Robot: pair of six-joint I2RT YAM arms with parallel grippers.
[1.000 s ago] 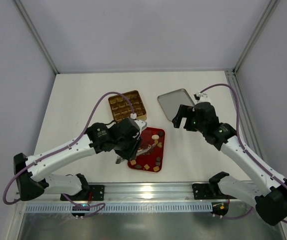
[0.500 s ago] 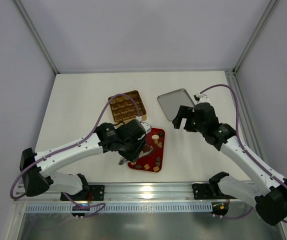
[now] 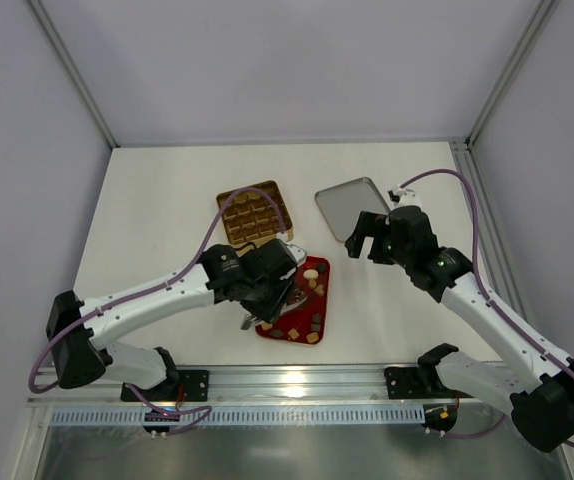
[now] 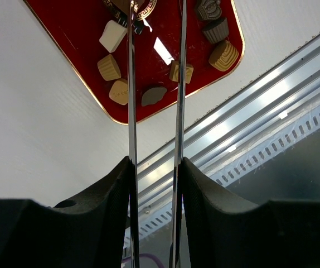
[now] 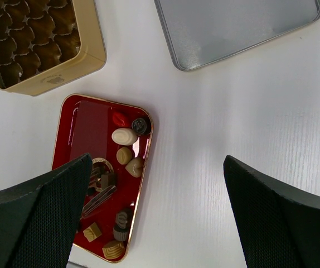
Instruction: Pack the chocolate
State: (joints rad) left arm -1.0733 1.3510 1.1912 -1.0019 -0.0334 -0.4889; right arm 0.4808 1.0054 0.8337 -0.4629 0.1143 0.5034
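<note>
Left gripper (image 4: 155, 162) clamping tweezers (image 4: 131, 84) over the red tray (image 4: 76, 33)
The blades are reaching across the tray's near corner, likely because the chocolate (image 4: 109, 67) lying in the tray is too small for the jaws alone; tip contact is hidden. The right gripper (image 5: 157, 162) is hanging spread and empty, beyond and right of the tray, leaving room.

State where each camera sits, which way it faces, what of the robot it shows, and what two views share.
Top external: above and behind, looking down on table, red tray, gold box, silver lid; left arm, right arm show.
Left wrist: looks along the left claw's thin blades at the tray's near end and metal rail.
Right wrist: looks straight down on box, lid, tray; the right claw's dark fingers frame it.
Shared: both wrist views show the tray's chocolate.
</note>
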